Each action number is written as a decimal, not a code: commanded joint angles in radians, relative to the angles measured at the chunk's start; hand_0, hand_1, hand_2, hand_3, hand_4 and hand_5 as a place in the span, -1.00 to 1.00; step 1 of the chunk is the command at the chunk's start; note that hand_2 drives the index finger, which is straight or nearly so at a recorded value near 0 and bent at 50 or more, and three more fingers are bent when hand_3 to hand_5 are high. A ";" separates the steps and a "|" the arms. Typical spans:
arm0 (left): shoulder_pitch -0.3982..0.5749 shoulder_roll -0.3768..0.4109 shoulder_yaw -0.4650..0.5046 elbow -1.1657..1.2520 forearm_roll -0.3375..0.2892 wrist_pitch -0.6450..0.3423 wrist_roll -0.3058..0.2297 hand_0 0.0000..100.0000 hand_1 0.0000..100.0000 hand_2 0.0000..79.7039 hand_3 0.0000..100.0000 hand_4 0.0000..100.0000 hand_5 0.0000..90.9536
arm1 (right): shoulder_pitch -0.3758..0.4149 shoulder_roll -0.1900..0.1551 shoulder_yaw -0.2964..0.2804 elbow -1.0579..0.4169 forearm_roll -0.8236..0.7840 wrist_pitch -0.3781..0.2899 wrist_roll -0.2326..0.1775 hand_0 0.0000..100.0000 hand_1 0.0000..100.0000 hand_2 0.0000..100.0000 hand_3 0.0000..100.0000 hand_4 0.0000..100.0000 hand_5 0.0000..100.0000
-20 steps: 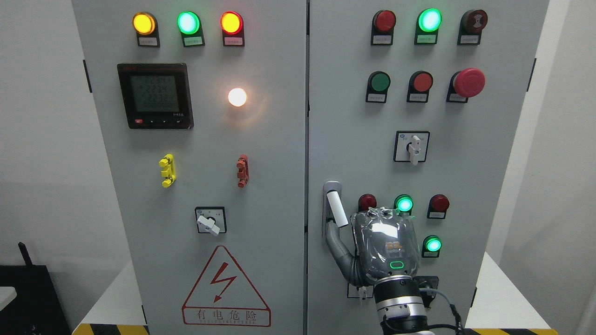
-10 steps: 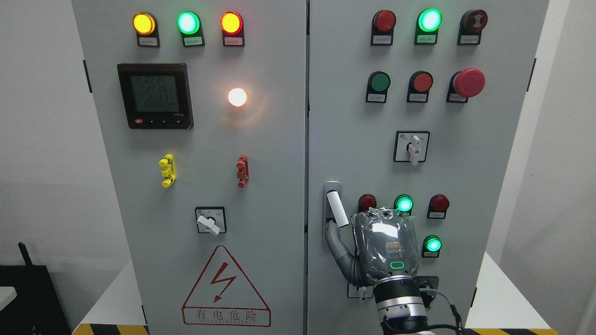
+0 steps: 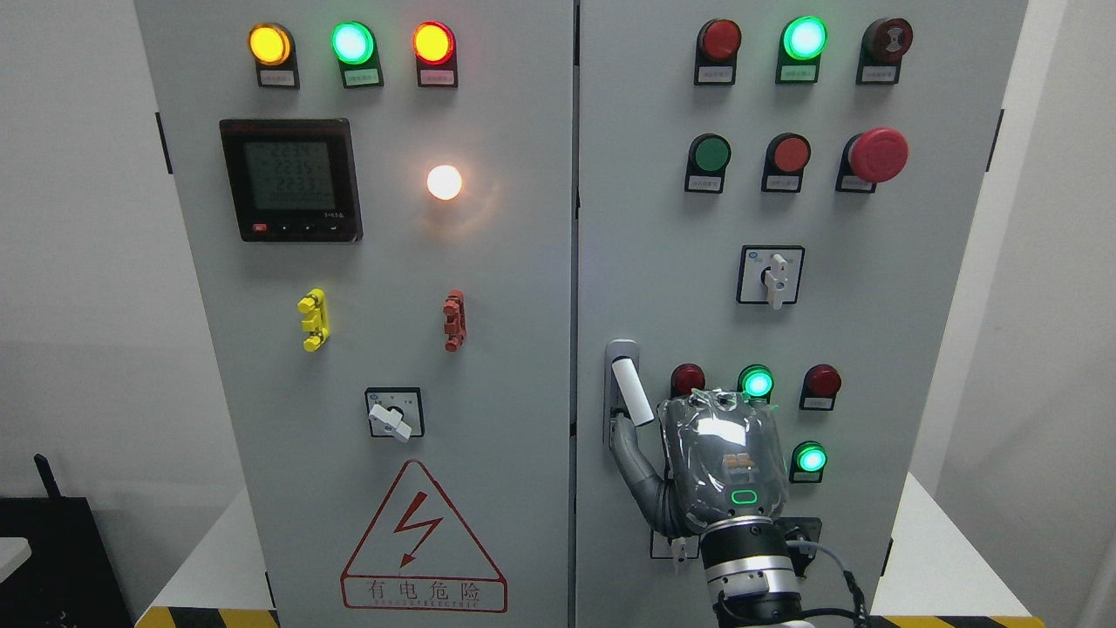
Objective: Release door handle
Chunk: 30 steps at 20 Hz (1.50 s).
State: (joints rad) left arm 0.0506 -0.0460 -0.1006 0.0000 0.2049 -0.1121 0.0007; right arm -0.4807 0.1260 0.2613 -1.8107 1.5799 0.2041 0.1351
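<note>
We're at the release step — right hand sits lower centre-right of frame, one grey finger hooked up behind the white door handle, the other fingers hidden behind the palm cover. Next move, as we read it — uncurl that finger and back straight off the cabinet door without snagging the lever.

Digital meter, red mushroom button

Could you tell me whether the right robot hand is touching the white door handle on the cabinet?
Touching. In the head view, a grey finger of the right robot hand reaches up to the lower end of the white door handle, with no gap visible between them.
</note>
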 commanded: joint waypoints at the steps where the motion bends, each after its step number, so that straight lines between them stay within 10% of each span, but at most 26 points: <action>1: 0.000 0.000 -0.001 -0.031 0.001 0.000 0.001 -0.76 -0.22 -1.00 -1.00 -1.00 -1.00 | 0.001 0.000 -0.001 -0.001 0.000 0.005 0.000 0.24 -0.75 0.96 1.00 0.86 0.83; 30: 0.000 0.000 -0.001 -0.031 0.001 0.000 0.001 -0.76 -0.22 -1.00 -1.00 -1.00 -1.00 | 0.001 -0.003 -0.004 -0.010 0.000 0.031 0.000 0.32 -0.69 0.95 1.00 0.86 0.84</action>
State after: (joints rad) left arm 0.0506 -0.0460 -0.1010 0.0000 0.2051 -0.1121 0.0007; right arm -0.4801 0.1238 0.2591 -1.8169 1.5800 0.2354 0.1351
